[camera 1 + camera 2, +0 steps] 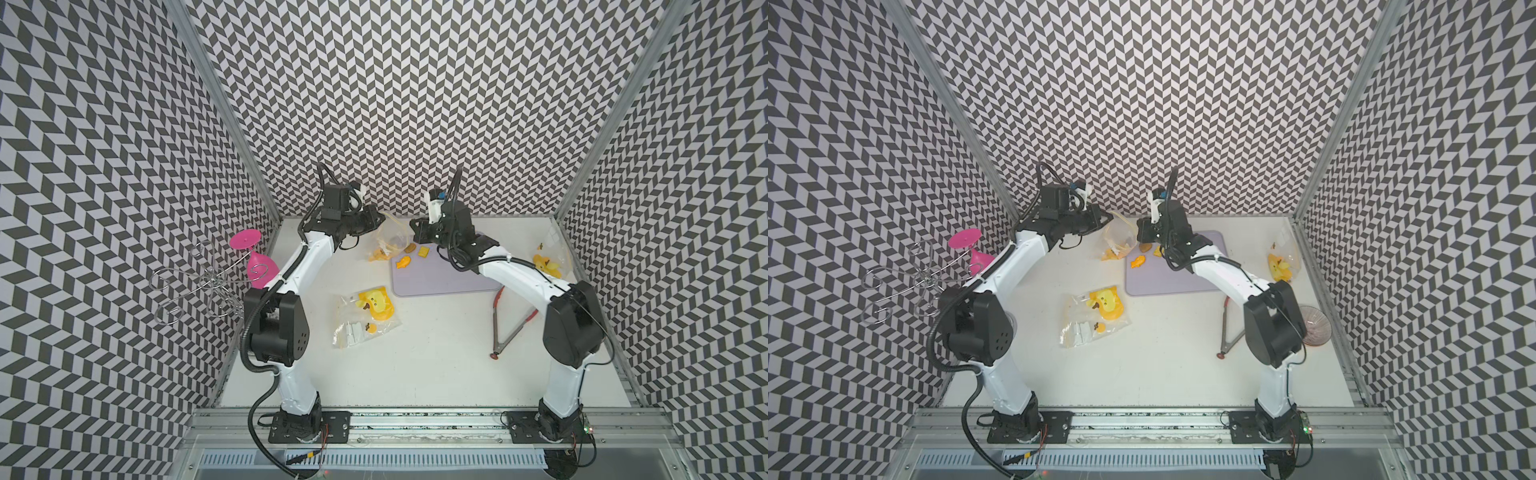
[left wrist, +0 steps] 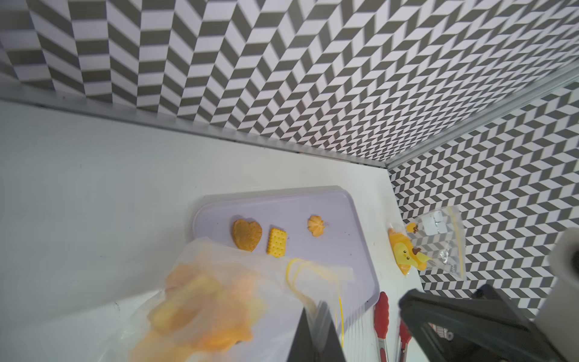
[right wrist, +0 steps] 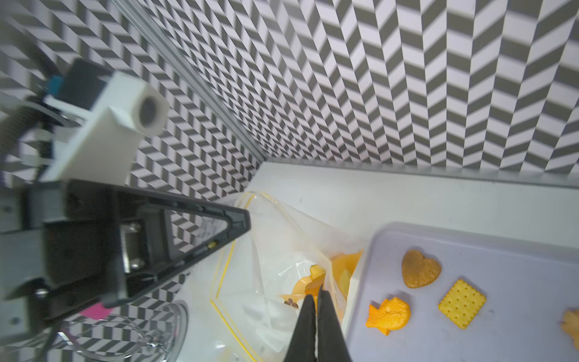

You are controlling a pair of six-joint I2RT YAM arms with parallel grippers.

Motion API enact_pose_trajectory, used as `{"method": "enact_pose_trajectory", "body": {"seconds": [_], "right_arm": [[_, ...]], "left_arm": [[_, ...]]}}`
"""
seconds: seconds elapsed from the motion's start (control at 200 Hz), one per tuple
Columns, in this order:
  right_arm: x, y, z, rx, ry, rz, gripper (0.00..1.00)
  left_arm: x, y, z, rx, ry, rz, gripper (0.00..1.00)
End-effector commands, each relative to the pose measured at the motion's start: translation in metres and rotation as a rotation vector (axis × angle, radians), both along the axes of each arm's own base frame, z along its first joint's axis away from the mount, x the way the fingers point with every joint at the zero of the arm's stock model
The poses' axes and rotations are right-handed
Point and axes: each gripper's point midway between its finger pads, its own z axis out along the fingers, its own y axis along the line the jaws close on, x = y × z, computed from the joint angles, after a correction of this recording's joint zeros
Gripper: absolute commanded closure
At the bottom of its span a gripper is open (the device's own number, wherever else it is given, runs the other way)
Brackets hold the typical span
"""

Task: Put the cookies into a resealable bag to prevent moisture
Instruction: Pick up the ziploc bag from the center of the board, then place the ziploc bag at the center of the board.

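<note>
Cookies (image 3: 421, 268) | I count four on tray (image 3: 517, 250): heart (image 2: 247, 234), cracker (image 2: 277, 242), flower (image 2: 317, 225), fish (image 3: 388, 315), long axis across table (image 1: 415, 365), tail toward bag (image 3: 275, 238); more inside it | left end effector (image 2: 313, 305) pinched shut on its rim, right end effector shut but empty.

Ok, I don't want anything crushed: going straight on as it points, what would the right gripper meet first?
Probably the clear bag and the cookies inside it, just ahead of the shut right gripper; the tray lies beside that line. Depth unclear: it may already touch.
</note>
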Motion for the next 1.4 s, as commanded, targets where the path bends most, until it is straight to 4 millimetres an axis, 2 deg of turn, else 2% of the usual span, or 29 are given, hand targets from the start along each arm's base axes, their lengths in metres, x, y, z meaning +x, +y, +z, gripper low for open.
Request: {"method": "enact_pose_trajectory", "body": {"seconds": [0.0, 0.16, 0.335, 0.36, 0.411, 0.486, 0.516, 0.591, 0.696, 0.841, 1.066, 1.136, 1.171, 1.247, 1.317, 1.397], "right_arm": [[-0.023, -0.013, 0.033, -0.002, 0.007, 0.015, 1.0], [-0.063, -0.041, 0.059, -0.063, 0.036, 0.023, 1.0], [-0.109, -0.094, 0.056, -0.095, 0.045, -0.096, 1.0], [-0.115, -0.102, 0.054, -0.097, 0.046, -0.11, 0.94], [-0.131, -0.111, 0.052, -0.085, 0.059, -0.116, 0.74], [-0.153, -0.114, 0.043, -0.052, 0.101, -0.079, 0.44], [-0.161, -0.114, 0.038, -0.035, 0.131, -0.064, 0.35], [-0.175, -0.112, 0.02, 0.003, 0.209, -0.033, 0.24], [-0.184, -0.103, 0.003, 0.057, 0.275, 0.01, 0.22], [-0.173, -0.101, -0.031, 0.013, 0.367, -0.032, 0.26], [-0.16, -0.091, -0.075, -0.062, 0.477, -0.037, 0.3], [-0.154, -0.092, -0.082, -0.073, 0.485, -0.058, 0.49], [-0.153, -0.093, -0.081, -0.073, 0.481, -0.068, 0.62], [-0.151, -0.095, -0.076, -0.072, 0.47, -0.084, 0.83], [-0.151, -0.098, -0.071, -0.09, 0.463, -0.095, 0.98], [-0.152, -0.1, -0.065, -0.117, 0.457, -0.088, 1.0]], "left_arm": [[-0.033, -0.018, 0.036, 0.07, -0.033, -0.039, 1.0], [-0.074, -0.058, 0.054, 0.094, -0.02, -0.115, 1.0], [-0.095, -0.076, 0.059, 0.11, 0.015, -0.101, 1.0], [-0.098, -0.079, 0.059, 0.103, 0.023, -0.107, 1.0], [-0.104, -0.087, 0.057, 0.093, 0.037, -0.116, 1.0], [-0.118, -0.102, 0.052, 0.084, 0.06, -0.142, 1.0], [-0.123, -0.108, 0.049, 0.083, 0.069, -0.152, 1.0], [-0.135, -0.122, 0.042, 0.079, 0.082, -0.173, 1.0], [-0.143, -0.137, 0.034, 0.073, 0.095, -0.194, 1.0], [-0.148, -0.148, 0.034, 0.064, 0.092, -0.211, 1.0], [-0.147, -0.149, 0.037, 0.061, 0.083, -0.206, 1.0], [-0.148, -0.149, 0.037, 0.063, 0.081, -0.205, 1.0], [-0.148, -0.149, 0.036, 0.065, 0.081, -0.202, 1.0], [-0.148, -0.147, 0.034, 0.073, 0.082, -0.196, 1.0], [-0.147, -0.144, 0.029, 0.087, 0.087, -0.188, 1.0], [-0.149, -0.143, 0.021, 0.099, 0.099, -0.19, 1.0]]}}
